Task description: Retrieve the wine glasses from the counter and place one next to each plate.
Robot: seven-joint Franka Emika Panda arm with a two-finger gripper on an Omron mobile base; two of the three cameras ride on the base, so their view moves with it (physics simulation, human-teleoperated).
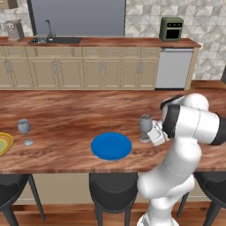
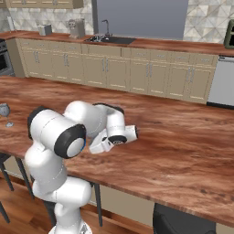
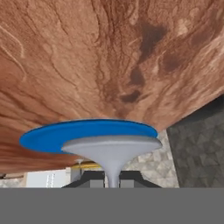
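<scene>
grey wine glass (image 1: 145, 124) gripped (tool (image 1: 151, 133) closed)

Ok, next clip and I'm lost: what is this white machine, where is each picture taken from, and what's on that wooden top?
It is a white robot arm on a drivable base in a rendered kitchen. Two pictures come from cameras behind it, left and right; the third looks along its claw. On the long wooden bar top lie a blue plate and, at the left edge, a yellow-rimmed plate with a wine glass beside it. The claw is shut on the stem of a second wine glass, right of the blue plate.
</scene>
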